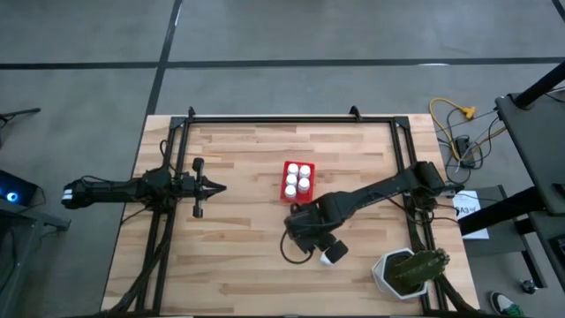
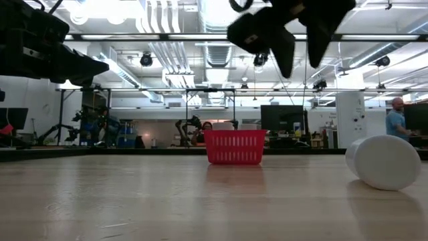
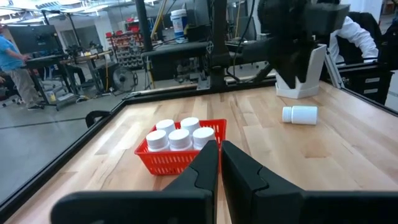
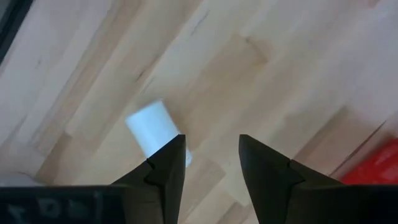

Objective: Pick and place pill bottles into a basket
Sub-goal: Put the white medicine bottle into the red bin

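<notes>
Right gripper [image 4: 211, 163] jaws parted, empty; pill bottle [image 4: 152, 129] lies just beside.

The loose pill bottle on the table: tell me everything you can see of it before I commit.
The loose pill bottle is a small white cylinder, plastic by its look, lying on its side on the bare wood of the table, apart from the red basket and near the white plant pot. Nothing grips it: the right claw hangs open above it, slightly to one side.
</notes>
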Available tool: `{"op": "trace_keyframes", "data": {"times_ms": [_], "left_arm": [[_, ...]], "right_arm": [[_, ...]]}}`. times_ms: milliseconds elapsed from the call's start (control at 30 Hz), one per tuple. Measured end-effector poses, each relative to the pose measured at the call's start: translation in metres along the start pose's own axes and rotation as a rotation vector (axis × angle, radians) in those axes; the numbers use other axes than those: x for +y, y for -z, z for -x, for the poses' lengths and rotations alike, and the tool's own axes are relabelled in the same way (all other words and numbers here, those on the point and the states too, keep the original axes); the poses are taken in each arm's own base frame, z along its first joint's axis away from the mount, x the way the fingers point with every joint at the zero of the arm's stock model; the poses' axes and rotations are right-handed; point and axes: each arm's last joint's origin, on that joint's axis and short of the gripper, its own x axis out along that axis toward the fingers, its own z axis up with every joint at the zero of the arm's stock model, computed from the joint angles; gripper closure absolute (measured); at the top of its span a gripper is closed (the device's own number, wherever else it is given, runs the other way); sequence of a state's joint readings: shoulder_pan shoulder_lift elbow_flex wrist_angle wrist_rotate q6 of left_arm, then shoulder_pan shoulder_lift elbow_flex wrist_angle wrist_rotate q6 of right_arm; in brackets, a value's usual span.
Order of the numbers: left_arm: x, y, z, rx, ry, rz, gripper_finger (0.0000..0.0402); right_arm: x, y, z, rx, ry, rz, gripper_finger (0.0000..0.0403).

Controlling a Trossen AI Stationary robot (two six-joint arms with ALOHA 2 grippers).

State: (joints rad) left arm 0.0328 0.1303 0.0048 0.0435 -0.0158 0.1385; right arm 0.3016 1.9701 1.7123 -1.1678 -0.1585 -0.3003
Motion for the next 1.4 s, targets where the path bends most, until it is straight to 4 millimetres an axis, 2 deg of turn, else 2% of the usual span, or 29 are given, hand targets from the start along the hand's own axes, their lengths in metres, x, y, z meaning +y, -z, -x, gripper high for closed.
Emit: {"op": "trace_keyframes", "data": {"times_ms": [300,400,567,733,833,933,1100,1200,1400], "left_arm": [[0.0,0.0,0.0,0.0,0.0,0.0,0.04],[0.0,0.0,0.0,0.0,0.0,0.0,0.04],[0.0,0.0,0.0,0.0,0.0,0.0,0.04],[0.0,0.0,0.0,0.001,0.0,0.0,0.04],[0.0,0.0,0.0,0.001,0.0,0.0,0.04],[0.0,0.0,0.0,-0.001,0.0,0.0,0.04],[0.0,0.0,0.0,0.0,0.0,0.0,0.04],[0.0,0.0,0.0,-0.002,0.0,0.0,0.04],[0.0,0.0,0.0,0.001,0.0,0.0,0.04]], "right_arm": [[0.003,0.015,-0.015,0.064,-0.049,-0.077,0.0264],[0.006,0.024,-0.015,0.041,-0.043,-0.081,0.0264],[0.012,0.043,-0.001,-0.119,-0.005,-0.082,0.0264],[0.019,0.067,0.018,-0.402,0.077,-0.024,0.0264],[0.024,0.085,0.021,-0.547,0.128,0.033,0.0264],[0.025,0.103,0.018,-0.654,0.169,0.064,0.0264],[0.022,0.127,0.011,-0.807,0.137,0.112,0.0264],[0.018,0.141,0.007,-0.835,0.111,0.111,0.0264],[0.008,0.163,-0.013,-0.843,0.02,0.054,0.0264]]}}
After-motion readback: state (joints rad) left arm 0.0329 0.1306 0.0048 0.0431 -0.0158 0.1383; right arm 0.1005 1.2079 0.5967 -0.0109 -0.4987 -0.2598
